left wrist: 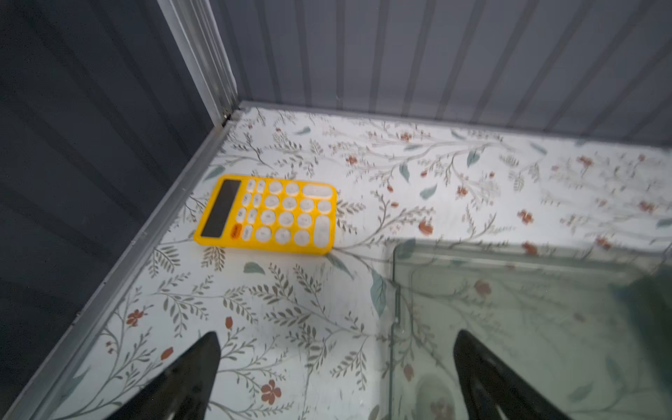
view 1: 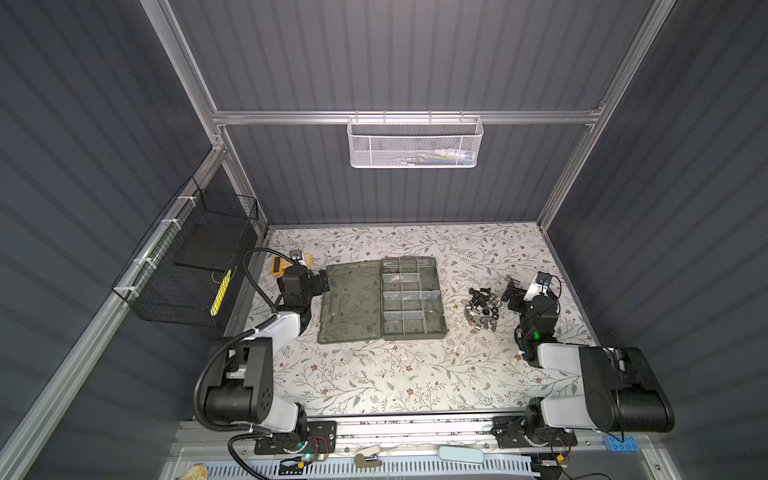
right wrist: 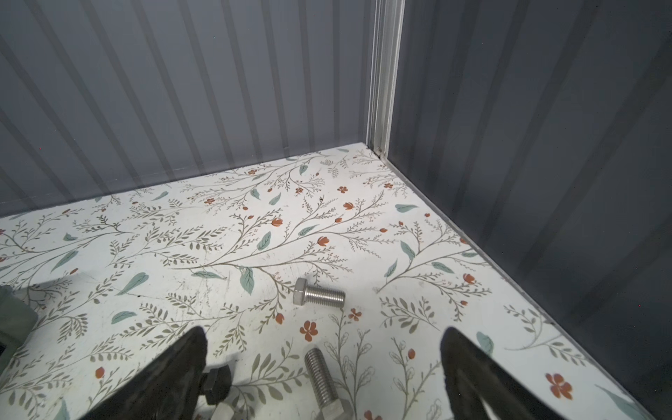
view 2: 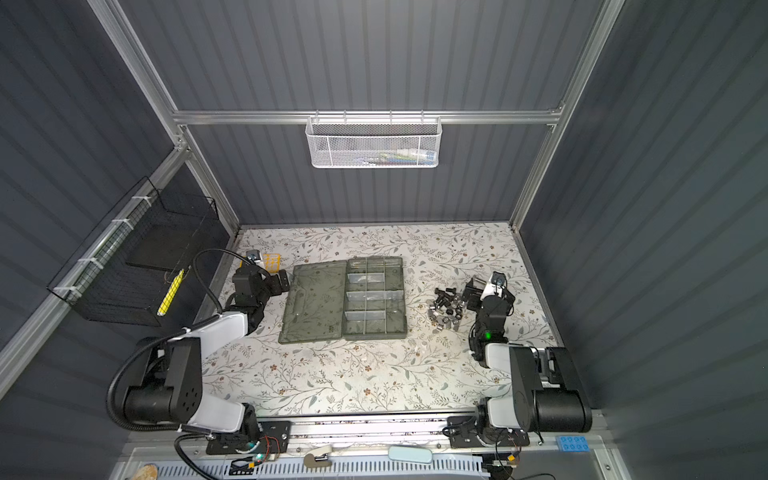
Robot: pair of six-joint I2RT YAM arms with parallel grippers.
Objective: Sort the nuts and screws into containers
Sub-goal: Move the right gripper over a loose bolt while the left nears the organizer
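Both spread wide: left gripper (left wrist: 338,334) straddling lid (left wrist: 509,309) edge, right gripper (right wrist: 323,329) near screws (right wrist: 319,295).

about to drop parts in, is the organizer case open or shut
Open. The organizer case has its lid lying flat beside the containers, whose dividers show uncovered in both top views.

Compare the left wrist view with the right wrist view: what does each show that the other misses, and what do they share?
Only the left wrist view shows the yellow calculator and the case's flat lid. Only the right wrist view shows loose hardware: silver screws and a black screw. Both show the floral table, grey ribbed walls, a metal corner post and an open hand: the left hand in one, the right hand in the other.
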